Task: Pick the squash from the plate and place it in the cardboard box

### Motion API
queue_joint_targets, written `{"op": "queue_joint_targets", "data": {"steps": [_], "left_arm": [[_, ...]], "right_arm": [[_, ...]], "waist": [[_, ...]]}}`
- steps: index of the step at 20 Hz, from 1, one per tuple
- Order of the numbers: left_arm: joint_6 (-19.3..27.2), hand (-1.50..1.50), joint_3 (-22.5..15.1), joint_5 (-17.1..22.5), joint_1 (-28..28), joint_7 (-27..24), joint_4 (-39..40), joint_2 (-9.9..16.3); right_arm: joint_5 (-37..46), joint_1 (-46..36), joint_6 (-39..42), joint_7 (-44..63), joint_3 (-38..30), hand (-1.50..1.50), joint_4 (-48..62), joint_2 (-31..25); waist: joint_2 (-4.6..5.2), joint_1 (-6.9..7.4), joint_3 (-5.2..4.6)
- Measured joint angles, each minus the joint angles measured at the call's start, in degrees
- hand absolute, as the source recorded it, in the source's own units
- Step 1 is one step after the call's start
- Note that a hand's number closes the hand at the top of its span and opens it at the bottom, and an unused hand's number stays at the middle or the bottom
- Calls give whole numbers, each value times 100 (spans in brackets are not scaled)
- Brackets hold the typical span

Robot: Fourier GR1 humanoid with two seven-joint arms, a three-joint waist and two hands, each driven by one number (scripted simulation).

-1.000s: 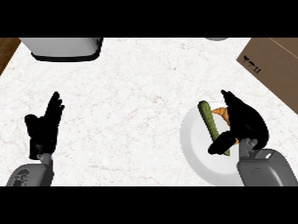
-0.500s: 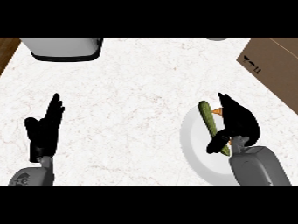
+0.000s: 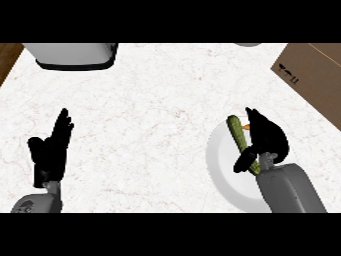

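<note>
Right hand [image 3: 265,137] is curled over the squash [image 3: 237,131] on the white plate [image 3: 223,167] near the tabletop's right edge; cardboard box [image 3: 322,75] sits at the far-right corner; left hand [image 3: 51,152] rests spread near the left.

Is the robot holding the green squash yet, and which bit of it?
Cannot tell for sure. The right hand lies over the middle of the squash on the plate. The left hand holds nothing.
</note>
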Motion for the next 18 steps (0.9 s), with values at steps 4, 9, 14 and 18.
{"op": "queue_joint_targets", "data": {"steps": [4, 9, 14, 18], "left_arm": [[-81, 0, 83, -5, -24, -35, 62, 24], [-83, 0, 98, -73, -55, -64, 94, -23], [-156, 0, 119, -72, -24, 27, 23, -13], [-64, 0, 67, -159, -43, -23, 87, -119]], "right_arm": [[83, -90, -83, -117, -81, -150, 244, 71], [153, -105, -398, -548, -228, -150, 684, 34], [247, -182, -550, -768, -238, 150, 909, 89], [397, -376, -891, -1190, -208, 150, 1141, 35]], "waist": [[1, -1, 0], [1, 1, 0], [-15, 5, -15], [-22, 4, -24]]}}
